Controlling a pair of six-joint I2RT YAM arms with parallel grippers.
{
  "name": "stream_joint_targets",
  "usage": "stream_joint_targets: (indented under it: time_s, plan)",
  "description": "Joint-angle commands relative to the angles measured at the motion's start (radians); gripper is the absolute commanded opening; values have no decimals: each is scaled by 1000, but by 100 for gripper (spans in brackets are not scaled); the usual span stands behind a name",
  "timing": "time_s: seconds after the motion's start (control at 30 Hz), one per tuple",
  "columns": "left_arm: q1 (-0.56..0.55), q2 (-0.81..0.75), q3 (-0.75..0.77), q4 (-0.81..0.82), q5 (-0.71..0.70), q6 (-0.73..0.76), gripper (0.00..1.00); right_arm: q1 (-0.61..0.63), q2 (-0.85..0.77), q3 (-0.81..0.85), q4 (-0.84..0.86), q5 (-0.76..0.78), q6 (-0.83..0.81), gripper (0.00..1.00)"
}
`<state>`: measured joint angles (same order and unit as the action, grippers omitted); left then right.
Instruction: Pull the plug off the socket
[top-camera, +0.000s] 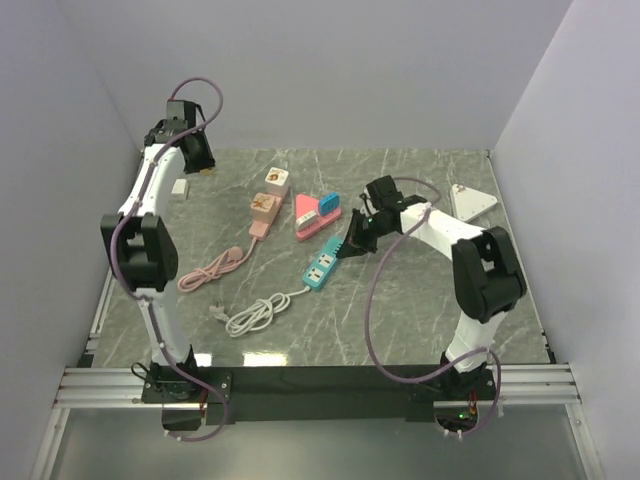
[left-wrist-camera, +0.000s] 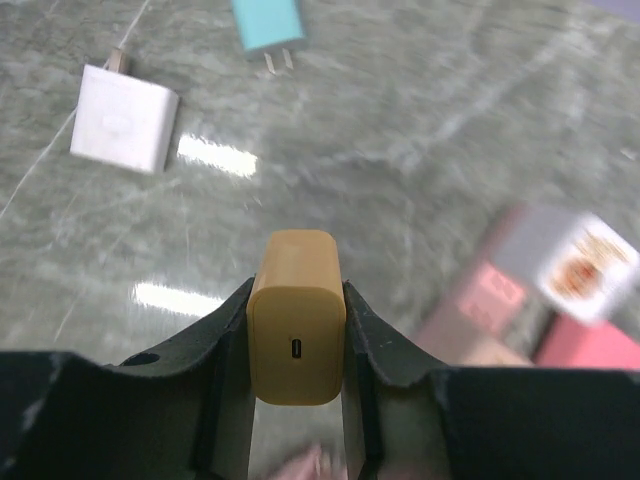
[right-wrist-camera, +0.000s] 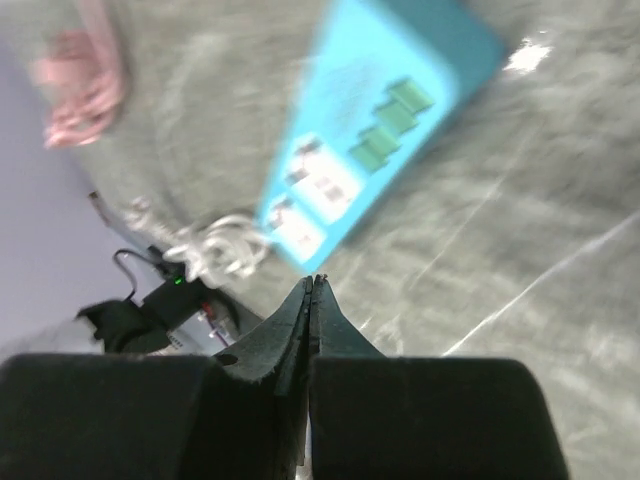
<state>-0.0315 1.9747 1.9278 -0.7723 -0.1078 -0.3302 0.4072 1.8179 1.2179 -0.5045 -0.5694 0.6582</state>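
While the left gripper (left-wrist-camera: 297, 296) pinches one orange plug (left-wrist-camera: 296, 318) between its two fingers, the plug sits clear of every socket, held above the grey marble table (top-camera: 420, 310) at the lower centre of the left wrist view, its small port facing the camera. Beyond it on the table lie two loose adapters: one white block (left-wrist-camera: 124, 118) at the upper left and one teal plug (left-wrist-camera: 267, 24) at the top edge, its two prongs showing.

From above, two corded strips lie on the table. One pink power strip (top-camera: 261, 212) sits left of centre with its pink cord (top-camera: 208, 270) coiled toward the lower left. One teal power strip (top-camera: 320, 267) lies near the centre, its white cord (top-camera: 255, 315) bunched below it. A white cube with a sticker (top-camera: 277, 181) rests at the pink strip's far end. One white triangular piece (top-camera: 472, 203) lies at the upper right.

The right gripper (right-wrist-camera: 312, 285) has its fingers pressed together on nothing, just beside the teal strip's upper end.
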Motion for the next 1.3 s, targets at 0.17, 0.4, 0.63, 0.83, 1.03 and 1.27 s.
stream_joint_targets:
  time_s: [0.17, 0.4, 0.63, 0.83, 1.03, 1.27]
  plan:
    - [105, 308, 229, 38, 34, -38, 1, 5, -202, 106, -120, 55, -71, 0]
    - [139, 339, 143, 102, 36, -52, 0, 42, -253, 85, -169, 126, -115, 0]
    - [160, 362, 142, 94, 51, -70, 47, 142, -229, 91, -203, 268, -121, 5]
    - [162, 293, 82, 79, 69, -98, 100, 245, -166, 175, -304, 475, -68, 44]
    - [162, 130, -22, 51, 95, -130, 99, 298, -111, 200, -309, 543, 40, 79]
    - [145, -157, -248, 74, 215, -191, 99, 360, 33, 271, -312, 621, 236, 81]
